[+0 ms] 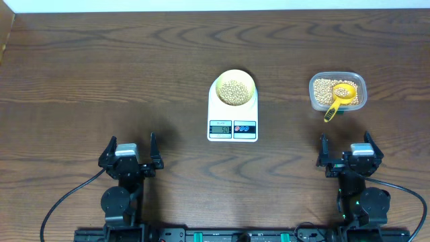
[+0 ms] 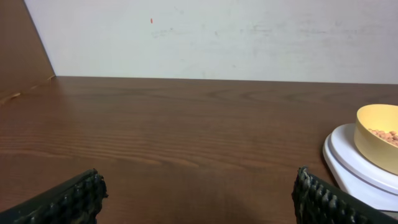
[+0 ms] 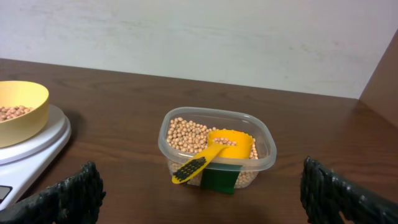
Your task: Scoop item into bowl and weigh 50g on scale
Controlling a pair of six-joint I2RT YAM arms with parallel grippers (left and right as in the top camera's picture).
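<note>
The bowl (image 1: 233, 79) is seated on the scale (image 1: 232, 124). The left gripper (image 1: 132, 141), at seven o'clock, and the right gripper (image 1: 345, 140), at five, are held spread apart.

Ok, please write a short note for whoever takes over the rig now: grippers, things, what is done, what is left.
Grippers: left gripper and right gripper open, empty, touching nothing.
The pale yellow bowl stands on the white scale, soybeans in it.
The yellow scoop lies in the clear tub of beans, on the right.
Done: beans are in the bowl. Left: read the display, too small to tell here; correct to 50 g if needed.
</note>
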